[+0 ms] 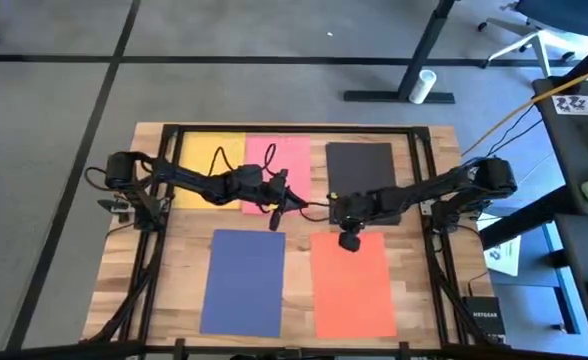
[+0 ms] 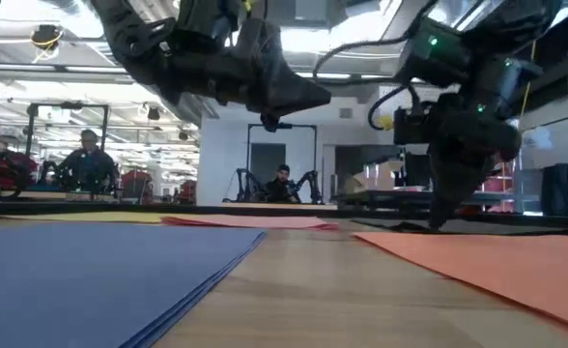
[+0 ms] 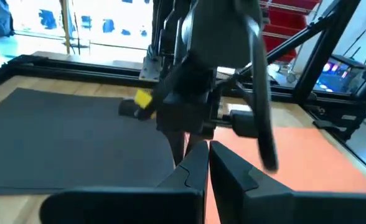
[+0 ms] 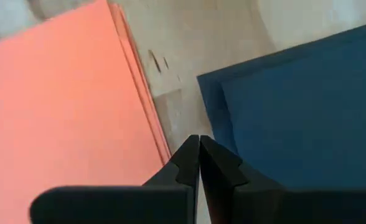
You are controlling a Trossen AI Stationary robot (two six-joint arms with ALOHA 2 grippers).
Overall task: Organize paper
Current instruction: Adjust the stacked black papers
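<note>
Nearest the low camera: blue paper [image 2: 100,266] on the near left of the table [image 1: 294,225], orange paper [image 2: 497,261] on the near right, both looking like small stacks, with layered edges showing.

Far row, left to right: yellow paper [image 1: 210,170], pink paper [image 1: 279,165], black paper [image 1: 361,166]. All five lie flat, yellow and pink touching, the others apart, with bare wood between.

Left gripper [image 1: 279,205] hangs mid-table at the pink sheet's near edge, fingers pressed together, nothing held. Right gripper [image 1: 349,238] sits low at the orange stack's far edge, beside the black sheet's near edge; its fingers [image 4: 192,165] are pressed together and empty, pointing at the wood strip between orange and black.

Handling, as judged: sheets are light, thin, floppy and smooth; flat on wood they give the jaws nothing to bite. Best hold is likely a corner or edge, or by sliding a sheet to the table rim. Stacks may fan or shed a sheet if pinched loosely, and creasing is the main risk.

Writing: a dark box [image 1: 484,322] off the table's near right reads "NETGEAR". Paper itself bears no print.
</note>
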